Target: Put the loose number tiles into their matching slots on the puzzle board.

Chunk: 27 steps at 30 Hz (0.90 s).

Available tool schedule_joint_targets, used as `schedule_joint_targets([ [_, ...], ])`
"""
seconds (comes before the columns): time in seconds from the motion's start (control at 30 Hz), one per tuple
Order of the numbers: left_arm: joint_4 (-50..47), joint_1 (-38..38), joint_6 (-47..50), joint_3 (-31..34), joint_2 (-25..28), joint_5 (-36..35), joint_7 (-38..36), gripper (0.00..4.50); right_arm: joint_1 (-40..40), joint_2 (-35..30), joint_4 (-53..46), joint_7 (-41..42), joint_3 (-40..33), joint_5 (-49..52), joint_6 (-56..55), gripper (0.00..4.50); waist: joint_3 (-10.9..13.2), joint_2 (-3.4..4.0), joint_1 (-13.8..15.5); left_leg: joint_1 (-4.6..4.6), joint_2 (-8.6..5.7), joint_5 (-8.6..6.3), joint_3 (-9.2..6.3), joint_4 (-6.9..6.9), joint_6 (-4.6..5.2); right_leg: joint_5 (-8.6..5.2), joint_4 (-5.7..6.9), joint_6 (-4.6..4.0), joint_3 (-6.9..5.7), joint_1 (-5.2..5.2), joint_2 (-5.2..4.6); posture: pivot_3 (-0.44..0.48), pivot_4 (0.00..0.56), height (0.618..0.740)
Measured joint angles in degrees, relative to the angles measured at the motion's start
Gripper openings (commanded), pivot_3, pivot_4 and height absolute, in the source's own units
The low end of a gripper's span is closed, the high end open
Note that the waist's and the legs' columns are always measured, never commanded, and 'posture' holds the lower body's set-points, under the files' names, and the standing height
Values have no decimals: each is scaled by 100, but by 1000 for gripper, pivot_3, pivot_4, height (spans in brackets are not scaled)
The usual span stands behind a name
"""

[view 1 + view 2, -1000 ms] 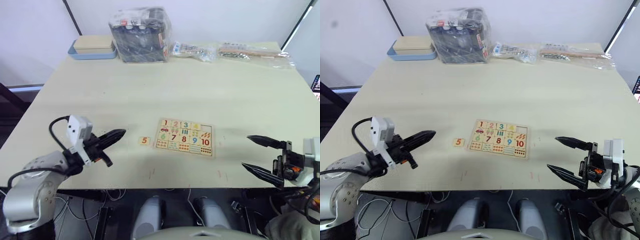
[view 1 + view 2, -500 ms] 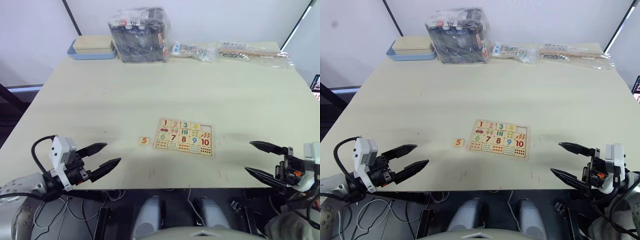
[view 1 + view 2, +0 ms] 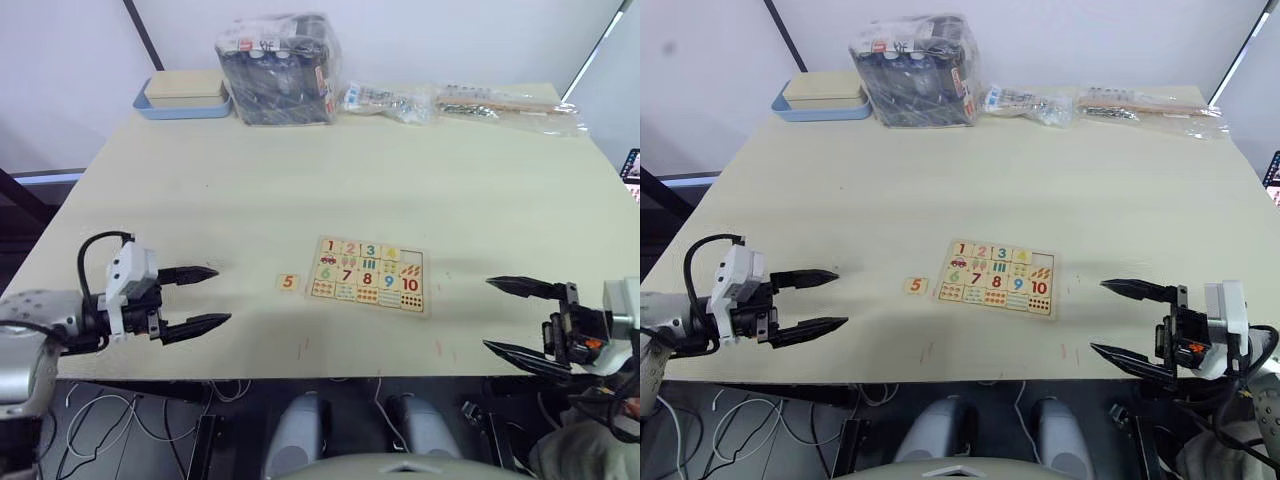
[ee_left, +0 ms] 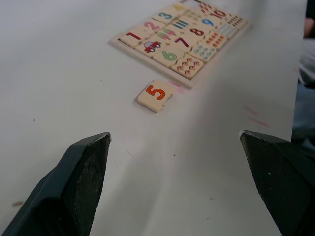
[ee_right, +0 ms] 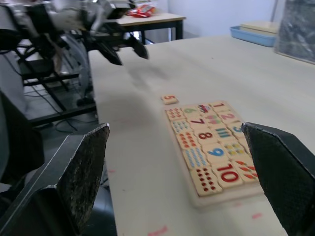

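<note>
I am steering a two-armed robot at a pale table. The puzzle board [image 3: 369, 274] lies near the middle of the table's front half. One loose tile, the 5 tile [image 3: 289, 282], rests flat on the table just off the board's 9 o'clock edge, not touching it. It is a small square of pale wood with an orange 5 printed on it, facing up. The board's top row reads 1, 2, 3 and a yellow 4, with one empty slot [image 3: 414, 259] at its 3 o'clock end.

My left gripper [image 3: 200, 298] hovers at the table's front edge, at 9 o'clock from the tile and well apart from it, fingers spread wide and holding nothing. My right gripper [image 3: 512, 316] hovers at 3 o'clock from the board, also spread and empty.

To do this step well, I judge the left arm should reach toward the tile, straddle two opposite edges, and pinch low, since a thin flat tile could slide away.
</note>
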Motion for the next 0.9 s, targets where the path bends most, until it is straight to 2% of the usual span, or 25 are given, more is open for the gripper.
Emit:
schedule_joint_targets([
  [0.17, 960, -1100, -588, -901, 105, 486, -649, 4432, -86, -89, -88, 80, 86, 35, 50, 4500, 1, -2, 5, -6, -1, 0, 4, 0, 1, 1, 0, 1, -2, 0, 3, 0, 150, 740],
  [0.23, 1398, -1831, -794, -1405, -25, 751, -829, 4432, -102, -89, -112, 73, 111, 32, 60, 4500, 0, -3, 30, -9, -4, 1, 2, 4, 1, 2, 1, 2, -5, 1, 6, 0, 150, 740],
  [0.4, 2024, -2674, -1166, -2166, -474, 1149, -894, 4432, 22, -69, -220, -36, 107, 28, 62, 4500, 1, -7, -5, -12, -5, 0, 7, 5, 3, 3, 0, 6, 1, 0, 13, 0, 150, 740],
  [0.7, 3303, -3586, -1815, -2802, -1028, 1876, -882, 4432, 185, -67, -298, -154, 70, 13, 44, 4500, 1, -9, -6, -12, -2, 0, 4, 7, 3, 15, 1, 26, 2, 0, 21, 0, 150, 740],
  [0.8, 3602, -3681, -2070, -2921, -1116, 1985, -893, 3583, 235, -68, -311, -173, 52, 12, 17, 4500, 2, -9, -5, -13, -1, 0, 4, 7, 3, 15, 1, 26, 2, 0, 20, 0, 150, 740],
  [0.9, 3785, -3745, -2265, -2949, -1144, 1993, -896, 2157, 320, -67, -315, -209, 26, 7, -28, 4500, 2, -10, -7, -13, 0, 0, 3, 8, 3, 15, 1, 26, 2, 0, 19, 0, 150, 740],
])
